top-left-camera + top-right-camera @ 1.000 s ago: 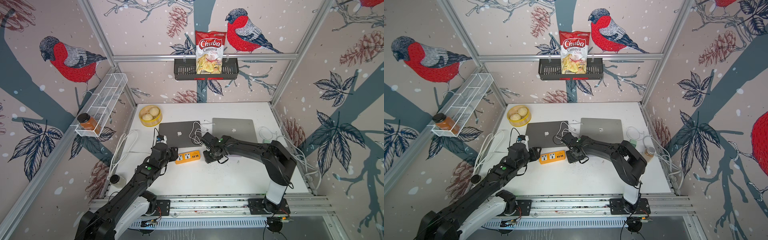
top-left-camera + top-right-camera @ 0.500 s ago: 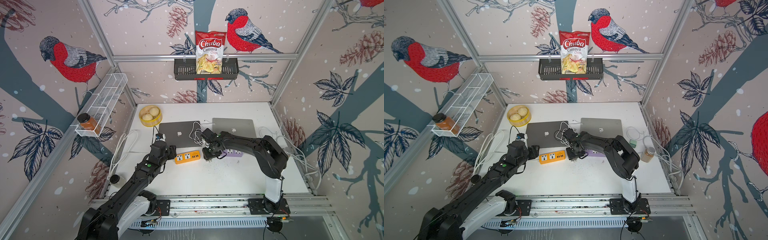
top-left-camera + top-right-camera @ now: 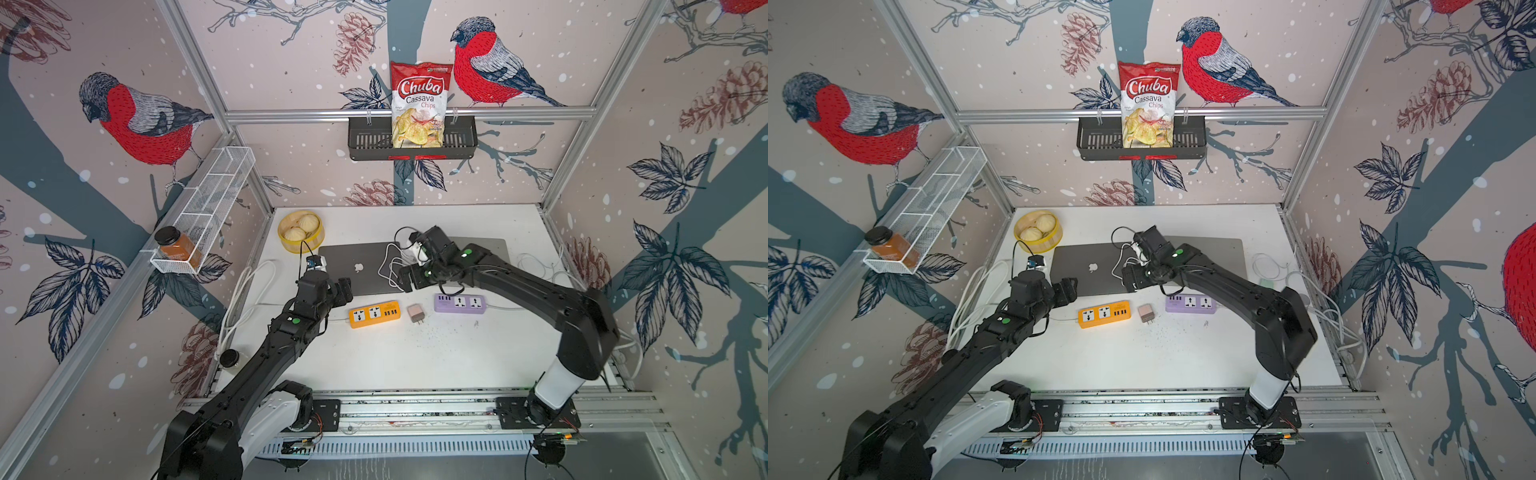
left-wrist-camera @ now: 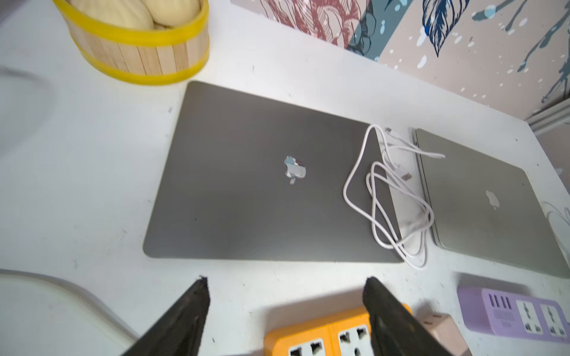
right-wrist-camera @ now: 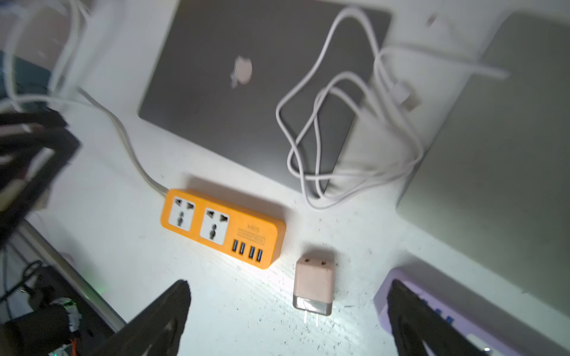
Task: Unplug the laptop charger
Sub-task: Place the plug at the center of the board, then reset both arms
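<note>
The laptop charger [image 5: 314, 285], a small pink brick with bare prongs, lies flat on the table in both top views [image 3: 415, 312] [image 3: 1146, 312], between an orange power strip [image 3: 375, 313] [image 5: 222, 226] and a purple power strip [image 3: 460, 303] [image 3: 1191, 302]. It is in no socket. My right gripper [image 5: 289, 285] [image 3: 409, 278] hangs open above it, its fingers well clear on both sides. My left gripper [image 4: 287, 280] [image 3: 345, 287] is open over the orange power strip's [image 4: 320, 336] left end and holds nothing.
A dark grey laptop [image 3: 353, 268] and a silver laptop [image 3: 1221, 249] lie closed behind the strips, with a loose white cable [image 4: 388, 197] coiled between them. A steamer of buns [image 3: 300, 232] stands at the back left. White cords [image 3: 241, 299] run along the left edge.
Both grippers have opened wide. My right gripper let the charger go and drew up and back towards the laptops. My left gripper pulled back a little from the orange strip.
</note>
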### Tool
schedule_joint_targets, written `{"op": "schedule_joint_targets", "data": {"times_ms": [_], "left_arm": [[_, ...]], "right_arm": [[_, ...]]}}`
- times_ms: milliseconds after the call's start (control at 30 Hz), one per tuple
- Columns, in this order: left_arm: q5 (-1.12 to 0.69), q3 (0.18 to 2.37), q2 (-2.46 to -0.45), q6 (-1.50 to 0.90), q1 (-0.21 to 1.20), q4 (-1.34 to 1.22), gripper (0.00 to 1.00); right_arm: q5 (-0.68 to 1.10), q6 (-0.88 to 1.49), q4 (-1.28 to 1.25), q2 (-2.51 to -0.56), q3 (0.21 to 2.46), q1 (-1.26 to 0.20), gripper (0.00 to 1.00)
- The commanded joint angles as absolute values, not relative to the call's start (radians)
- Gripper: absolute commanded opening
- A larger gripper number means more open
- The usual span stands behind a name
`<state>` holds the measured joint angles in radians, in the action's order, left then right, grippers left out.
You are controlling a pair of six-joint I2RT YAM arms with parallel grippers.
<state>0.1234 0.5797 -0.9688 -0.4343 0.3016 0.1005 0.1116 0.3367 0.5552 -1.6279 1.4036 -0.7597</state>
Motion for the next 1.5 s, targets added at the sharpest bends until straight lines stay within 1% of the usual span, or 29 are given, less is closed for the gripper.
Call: {"op": "schedule_joint_targets", "data": {"times_ms": [0,100,167,267,367,467,633,700,733,833,933,967,1000,1067,1167,1200,1233,1267,1300,1367,1467], "left_arm": [[0.285,0.624,-0.967,-0.362,0.292,0.05,0.96],[0.446,0.61,-0.958,-0.283,0.286,-0.039,0.97],[0.534,0.553,-0.964,-0.195,0.284,-0.161,0.96],[0.588,0.39,-0.964,-0.038,0.28,-0.462,0.96],[0.595,0.216,-0.963,0.044,0.271,-0.768,0.96],[0.509,0.1,-1.027,0.076,0.236,-1.072,0.96],[0.449,0.142,-1.267,0.056,0.187,-1.2,0.96],[0.402,0.153,-1.353,0.073,0.187,-1.273,0.97],[0.372,0.161,-1.364,0.077,0.186,-1.27,0.97],[0.342,0.16,-1.416,0.094,0.17,-1.335,0.96],[0.306,0.114,-1.509,0.097,0.149,-1.514,0.96],[0.305,0.1,-1.533,0.094,0.146,-1.562,0.96],[0.309,0.091,-1.555,0.085,0.141,-1.594,0.96],[0.298,0.085,-1.603,0.091,0.137,-1.662,0.97],[0.286,0.098,-1.578,0.084,0.135,-1.596,0.97],[0.293,0.112,-1.588,0.089,0.135,-1.589,0.97],[0.297,0.123,-1.584,0.085,0.135,-1.56,0.97],[0.299,0.134,-1.574,0.075,0.131,-1.521,0.97],[0.3,0.141,-1.577,0.074,0.129,-1.517,0.97],[0.307,0.142,-1.576,0.073,0.127,-1.515,0.97],[0.315,0.144,-1.577,0.07,0.127,-1.51,0.97]], "right_arm": [[0.204,0.268,0.426,-1.517,1.368,-0.645,1.0],[0.339,0.273,0.292,-1.377,1.266,-0.448,1.0],[0.383,0.303,0.168,-1.282,1.151,-0.315,1.0],[0.376,0.326,-0.046,-1.137,0.926,-0.149,1.0],[0.33,0.301,-0.194,-1.053,0.748,-0.059,1.0],[0.281,0.173,-0.341,-1.013,0.603,-0.059,1.0],[0.109,0.2,-0.567,-1.014,0.437,-0.041,1.0],[0.048,0.176,-0.613,-1.057,0.409,-0.033,1.0],[0.03,0.164,-0.628,-1.083,0.402,-0.028,1.0],[0.023,0.138,-0.719,-1.182,0.373,-0.002,1.0],[0.034,0.11,-0.915,-1.302,0.317,0.018,1.0],[0.038,0.074,-0.937,-1.328,0.311,0.018,1.0],[0.031,0.063,-0.965,-1.35,0.303,0.019,1.0],[0.045,0.06,-1.111,-1.4,0.254,0.03,1.0],[0.074,0.057,-1.271,-1.487,0.196,0.037,1.0],[0.082,0.059,-1.391,-1.544,0.178,0.037,1.0],[0.083,0.058,-1.373,-1.539,0.177,0.037,1.0],[0.075,0.05,-1.254,-1.507,0.208,0.033,1.0],[0.058,0.046,-1.237,-1.502,0.217,0.026,1.0],[0.038,0.055,-1.376,-1.542,0.183,0.021,1.0],[-0.017,0.05,-1.264,-1.511,0.21,0.005,1.0]]}}
